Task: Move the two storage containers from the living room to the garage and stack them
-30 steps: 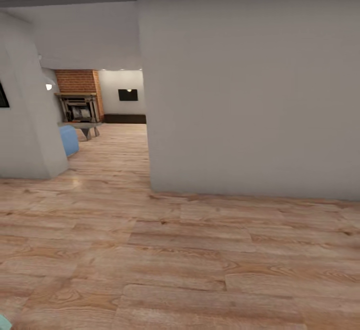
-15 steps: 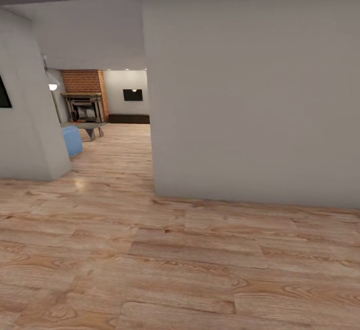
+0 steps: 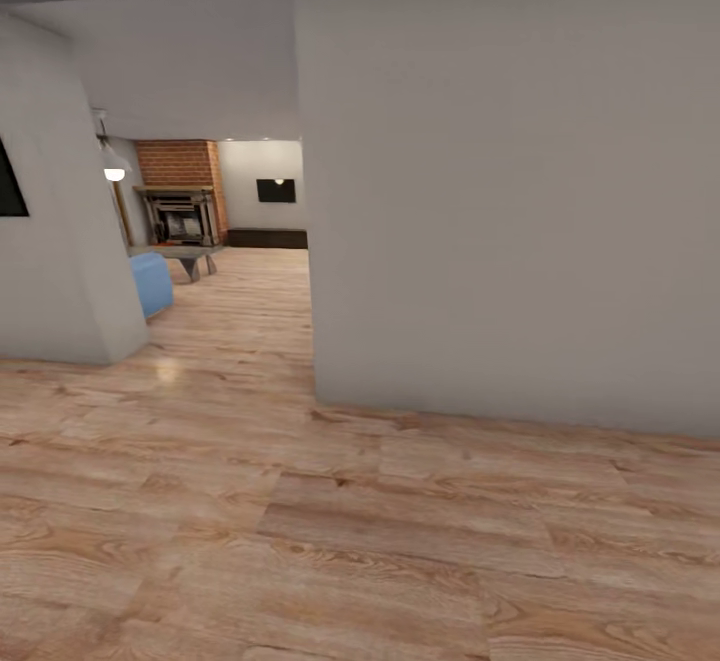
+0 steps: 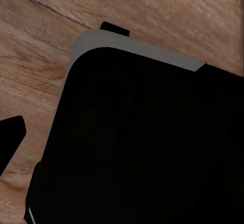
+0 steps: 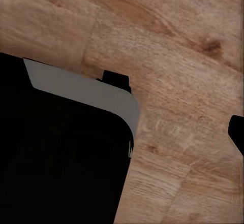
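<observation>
Not much gripper to go on here. In the left wrist view one dark finger tip (image 4: 10, 135) is seen at the left edge of the frame, over wood floor (image 4: 35, 46), and the rest is covered by the robot's own black base (image 4: 147, 142) with its grey rim. In the right wrist view a single dark finger tip (image 5: 237, 132) is caught at the right edge, again over planks, with the same black body (image 5: 61, 163) at lower left. Nothing is seen held or touched by either tip, but whether the fingers are spread or closed can't be told from these slivers. Both wrist cameras are pointed down at the floor beside the base.

In the head view, a big plain grey wall (image 3: 510, 191) is taken up by the right and centre of the frame, and a second wall corner (image 3: 60, 241) is at the left. Between them, in the middle left, the living room is glimpsed: one brick fireplace (image 3: 180, 203), one blue sofa end (image 3: 150, 283), one small table (image 3: 185, 256), one hanging lamp (image 3: 114, 173). Light wood planks (image 3: 300, 531) are spread across the bottom half.
</observation>
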Motion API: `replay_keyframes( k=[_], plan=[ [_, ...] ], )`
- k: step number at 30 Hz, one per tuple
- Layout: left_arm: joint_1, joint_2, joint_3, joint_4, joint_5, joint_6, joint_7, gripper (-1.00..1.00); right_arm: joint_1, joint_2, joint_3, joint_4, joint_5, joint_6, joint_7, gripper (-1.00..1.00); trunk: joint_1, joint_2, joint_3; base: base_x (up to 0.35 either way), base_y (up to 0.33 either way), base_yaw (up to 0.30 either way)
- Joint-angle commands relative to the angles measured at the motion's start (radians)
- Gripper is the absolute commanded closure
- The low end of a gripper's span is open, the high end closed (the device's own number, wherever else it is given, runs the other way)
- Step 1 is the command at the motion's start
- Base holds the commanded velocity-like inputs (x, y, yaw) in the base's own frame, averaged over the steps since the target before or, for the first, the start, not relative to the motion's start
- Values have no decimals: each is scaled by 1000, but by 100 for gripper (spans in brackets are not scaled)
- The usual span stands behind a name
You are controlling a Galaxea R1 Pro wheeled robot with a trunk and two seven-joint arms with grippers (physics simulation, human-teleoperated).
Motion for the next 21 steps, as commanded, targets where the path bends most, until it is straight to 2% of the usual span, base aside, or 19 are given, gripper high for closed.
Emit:
replay_keyframes(
  k=[1, 21],
  plan=[
    [0, 0, 0, -1, 4, -1, 1, -100, -1, 0, 9, 3, -10, -6, -1, -100, 1, 0, -1, 323, 0, 240],
    [0, -3, -9, -1, -7, 8, 0, -100, -1, -1, 11, 2, -8, -5, -1, -100, 1, 0, -1, 323, 0, 271]
  ],
)
